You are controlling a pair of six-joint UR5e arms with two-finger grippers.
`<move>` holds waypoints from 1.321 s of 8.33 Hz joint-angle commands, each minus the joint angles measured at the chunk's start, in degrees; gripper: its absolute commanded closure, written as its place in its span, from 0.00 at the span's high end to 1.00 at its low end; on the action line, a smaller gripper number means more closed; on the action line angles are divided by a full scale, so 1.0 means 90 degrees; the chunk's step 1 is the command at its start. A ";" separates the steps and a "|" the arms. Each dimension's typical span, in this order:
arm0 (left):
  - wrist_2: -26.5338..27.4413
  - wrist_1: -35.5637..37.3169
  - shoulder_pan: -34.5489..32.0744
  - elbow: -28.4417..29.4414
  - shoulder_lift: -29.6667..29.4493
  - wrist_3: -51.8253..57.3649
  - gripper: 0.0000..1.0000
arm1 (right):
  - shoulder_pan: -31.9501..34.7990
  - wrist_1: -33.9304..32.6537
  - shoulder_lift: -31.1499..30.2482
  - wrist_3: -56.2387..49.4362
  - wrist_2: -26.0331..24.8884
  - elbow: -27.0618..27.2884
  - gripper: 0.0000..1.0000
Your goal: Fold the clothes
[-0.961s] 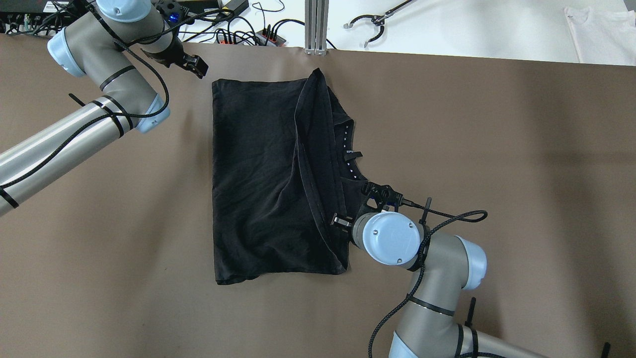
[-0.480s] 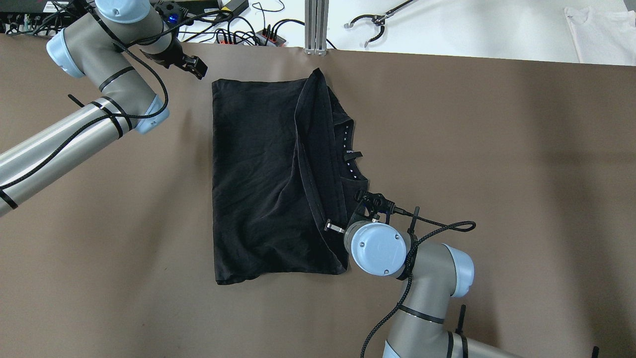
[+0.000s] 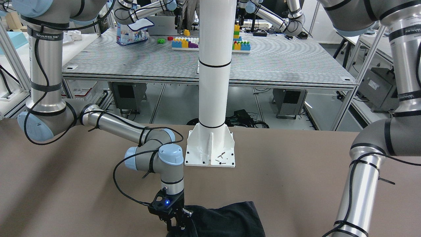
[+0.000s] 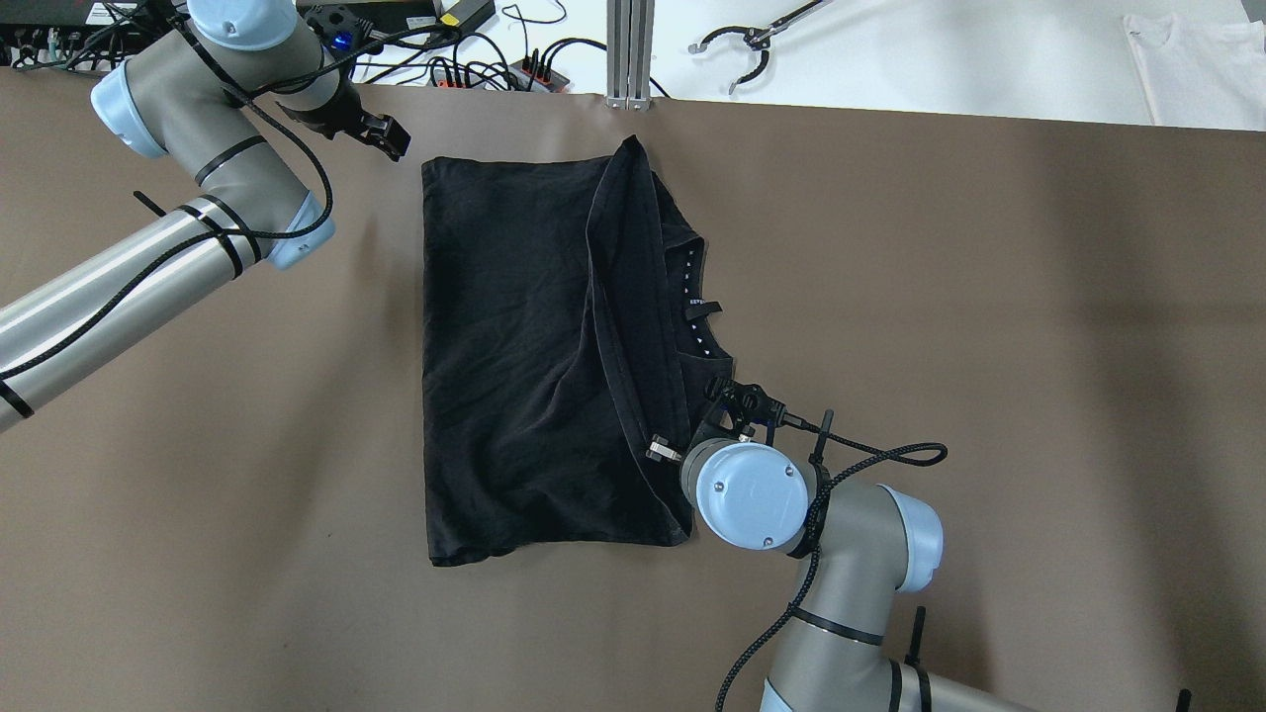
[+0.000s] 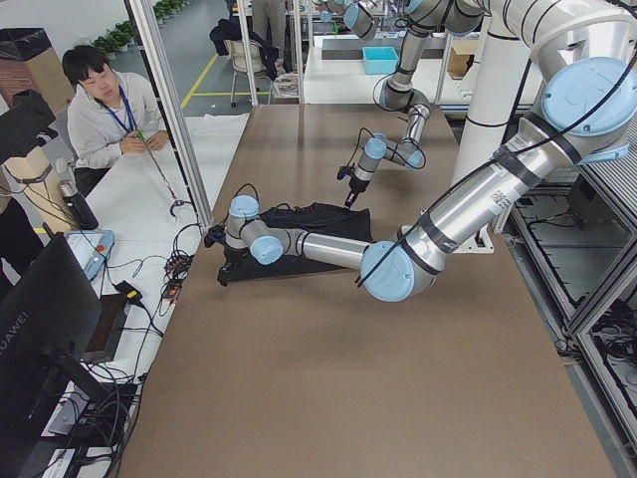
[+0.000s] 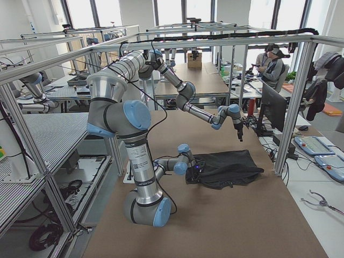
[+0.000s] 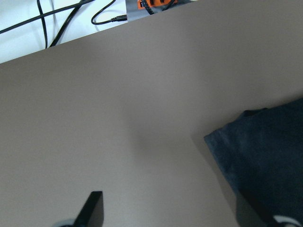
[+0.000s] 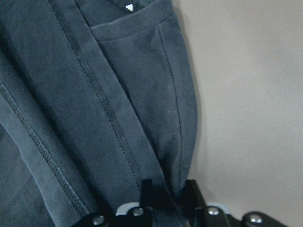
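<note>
Clothes: the clothes (image 4: 514, 346) are spread as a rough upright rectangle at the centre of the overhead view, flat on the brown table (image 4: 989, 346).
Done so far: one side appears to have been turned in, since a long hemmed ridge runs from the top edge down to the lower right corner.
Left to do: the right side is judged unfinished (a neckline with a small label is exposed there and bulges past the outline). At least one more fold is judged necessary, as well as smoothing.
Right gripper: in the wrist view the right gripper (image 8: 169, 196) is seen clenched on a fold of the hem at the lower right edge of the clothes, with cloth pinched between its two fingers.
Left gripper: the left gripper (image 4: 384, 135) is held released, fingers wide apart, just beside the upper left corner of the clothes and not touching it.
Fabric: soft, matte and very dark, creased all over, with rows of stitching along the hems.
Table surface: a smooth, dull brown covering.
</note>
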 commanded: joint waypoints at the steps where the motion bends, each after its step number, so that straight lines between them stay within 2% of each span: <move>1: 0.0001 0.0000 0.0005 0.0000 0.0003 0.0000 1.00 | 0.0003 0.0000 -0.0122 -0.0042 0.0000 0.0200 0.00; 3: 0.0001 0.0000 0.0005 -0.0010 0.0003 -0.0009 1.00 | -0.0336 -0.0039 -0.0715 -0.0042 -0.0020 0.0969 0.00; 4: 0.0001 0.0000 0.0005 -0.0126 0.0061 -0.0019 1.00 | -0.0436 -0.0040 -0.0835 -0.0032 -0.0146 0.1118 0.00; 8: 0.0001 0.0000 0.0025 -0.0215 0.0159 -0.0019 1.00 | -0.0574 -0.0040 -0.0836 -0.0061 -0.0176 0.1158 0.02; 9: 0.0001 0.0000 0.0025 -0.0215 0.0159 -0.0019 1.00 | -0.0564 -0.0059 -0.0923 -0.0061 -0.0166 0.1381 0.36; 10: 0.0001 0.0000 0.0025 -0.0215 0.0159 -0.0019 1.00 | -0.0573 -0.0069 -0.1088 -0.0090 -0.0166 0.1548 0.83; 11: 0.0001 0.0000 0.0025 -0.0215 0.0159 -0.0039 1.00 | -0.0574 -0.0078 -0.1032 -0.0294 -0.0166 0.1569 0.93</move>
